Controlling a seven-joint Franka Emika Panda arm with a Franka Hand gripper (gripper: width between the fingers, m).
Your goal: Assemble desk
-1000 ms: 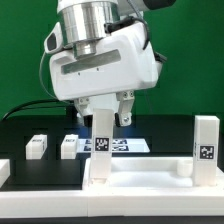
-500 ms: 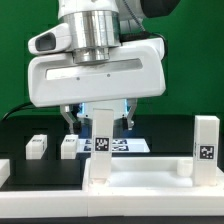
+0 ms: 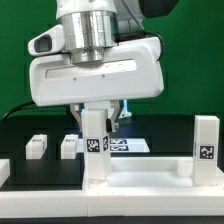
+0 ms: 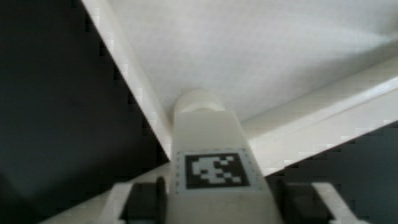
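White square leg (image 3: 95,150) upright on desk top (image 3: 150,182), tag outward, gripper (image 3: 97,118) fingers clamped around it

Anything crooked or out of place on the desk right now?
Nothing stands out. The leg between the jaws stands upright on the desktop, the far leg is upright too, and two small loose parts sit tidily on the table behind.

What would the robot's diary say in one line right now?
step: fitting leg | gripper: shut on leg | leg: upright on desk top corner | another leg: already standing | loose legs: on table
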